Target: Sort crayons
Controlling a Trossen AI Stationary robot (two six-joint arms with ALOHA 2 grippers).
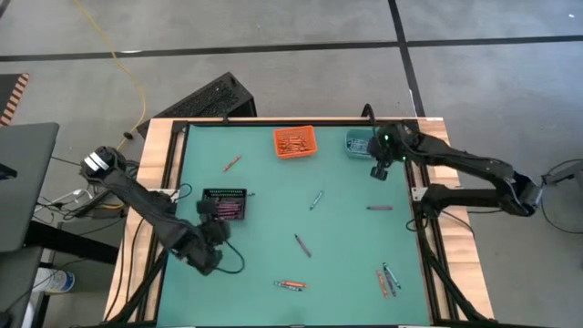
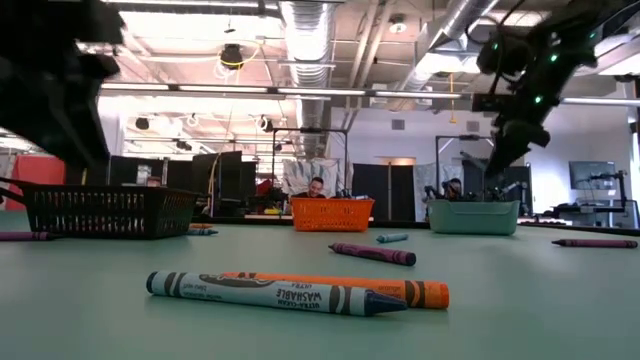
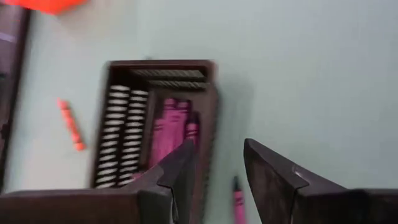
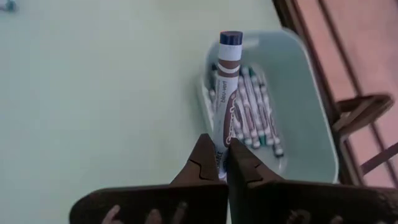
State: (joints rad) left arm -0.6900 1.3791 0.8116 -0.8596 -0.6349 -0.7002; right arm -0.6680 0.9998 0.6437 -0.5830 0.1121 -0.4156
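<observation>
A: What's on the left?

B: The left gripper (image 3: 217, 165) hangs just above the near edge of the black basket (image 1: 225, 206), fingers spread apart with nothing between them. Pink crayons (image 3: 171, 124) lie inside that basket, and one more pink crayon (image 3: 237, 198) lies on the table just outside it.

A: And the middle?

B: An orange basket (image 1: 294, 142) at the far side holds orange crayons. Loose crayons are scattered over the green table (image 1: 346, 232): an orange one (image 1: 231, 163) near the far left, a blue and orange pair (image 2: 300, 291) at the near edge.

A: The right?

B: The right gripper (image 4: 222, 163) is clamped on a blue crayon (image 4: 225, 87), held over the teal bin (image 4: 305, 118), which already holds blue-green crayons.
</observation>
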